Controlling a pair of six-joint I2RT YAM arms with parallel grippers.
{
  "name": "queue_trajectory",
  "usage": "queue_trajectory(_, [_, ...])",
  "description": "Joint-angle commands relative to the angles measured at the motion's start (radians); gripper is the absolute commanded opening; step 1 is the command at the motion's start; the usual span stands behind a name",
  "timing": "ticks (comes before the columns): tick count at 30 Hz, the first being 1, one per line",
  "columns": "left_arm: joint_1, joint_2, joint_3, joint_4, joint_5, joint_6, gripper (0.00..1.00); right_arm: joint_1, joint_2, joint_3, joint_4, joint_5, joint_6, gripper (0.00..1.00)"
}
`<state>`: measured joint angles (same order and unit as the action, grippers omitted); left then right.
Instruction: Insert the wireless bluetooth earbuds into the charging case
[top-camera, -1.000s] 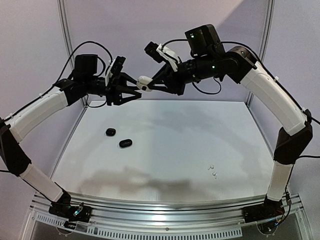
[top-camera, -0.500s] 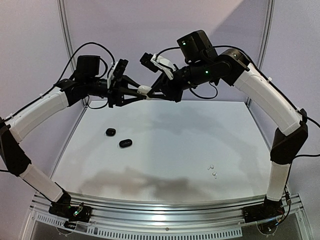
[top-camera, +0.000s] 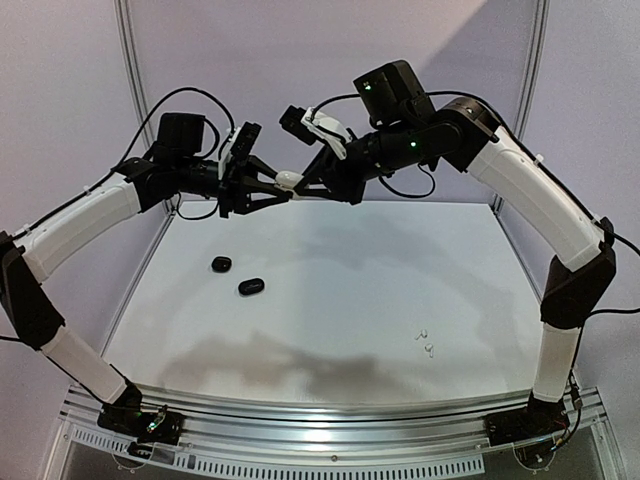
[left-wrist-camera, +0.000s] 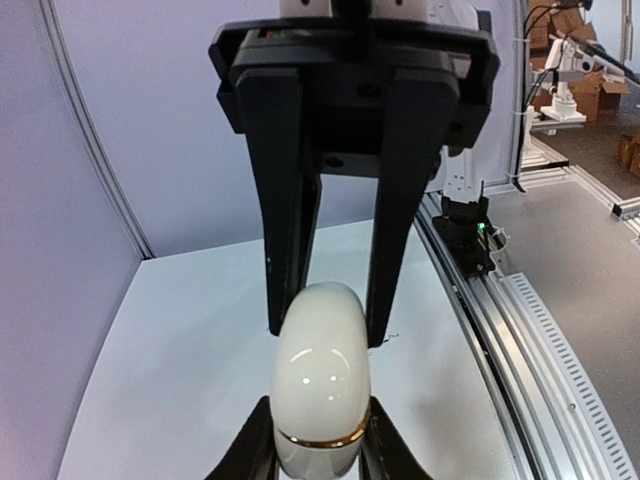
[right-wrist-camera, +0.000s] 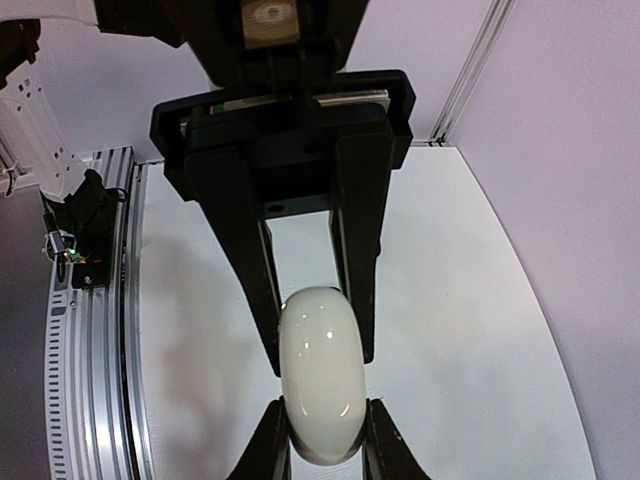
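Left fingers (left-wrist-camera: 248, 452) have closed onto the white case (left-wrist-camera: 320, 372), right fingers (right-wrist-camera: 272, 442) clamping its other end, long axis spanning them.

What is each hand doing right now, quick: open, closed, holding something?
Left hand: closed on the white case, held up in the air.
Right hand: closed on the same white case, from its other end.

White arms (top-camera: 75, 220), black joints (top-camera: 25, 300), cables (top-camera: 195, 92) seemingly black
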<state>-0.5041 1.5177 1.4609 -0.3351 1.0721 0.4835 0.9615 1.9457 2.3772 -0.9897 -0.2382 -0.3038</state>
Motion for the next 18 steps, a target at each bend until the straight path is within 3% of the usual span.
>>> queue_trajectory(1, [-0.013, 0.029, 0.035, -0.058, -0.006, 0.005, 0.21, 0.002, -0.007, 0.022, 0.014, 0.014, 0.002, 0.0])
queue_trajectory(5, [-0.013, 0.024, 0.032, -0.029, -0.002, -0.012, 0.02, 0.003, -0.002, 0.022, 0.008, 0.014, 0.003, 0.0])
queue_trajectory(9, [-0.013, 0.02, 0.022, -0.014, -0.009, -0.009, 0.0, 0.003, 0.001, 0.019, 0.016, 0.026, 0.009, 0.0])
queue_trajectory(10, [-0.013, 0.019, 0.02, -0.011, -0.015, -0.007, 0.0, 0.003, 0.002, 0.015, 0.024, 0.042, 0.017, 0.06])
queue_trajectory(12, [-0.013, 0.014, 0.015, 0.0, -0.022, -0.002, 0.0, 0.003, 0.001, 0.002, 0.042, 0.087, 0.028, 0.29])
queue_trajectory(14, [-0.013, 0.009, 0.012, 0.002, -0.025, 0.022, 0.0, 0.003, 0.001, -0.012, 0.06, 0.121, 0.034, 0.42])
queue_trajectory(18, [-0.013, -0.005, 0.003, -0.021, -0.023, 0.117, 0.0, -0.007, 0.013, -0.013, 0.073, 0.141, 0.048, 0.42])
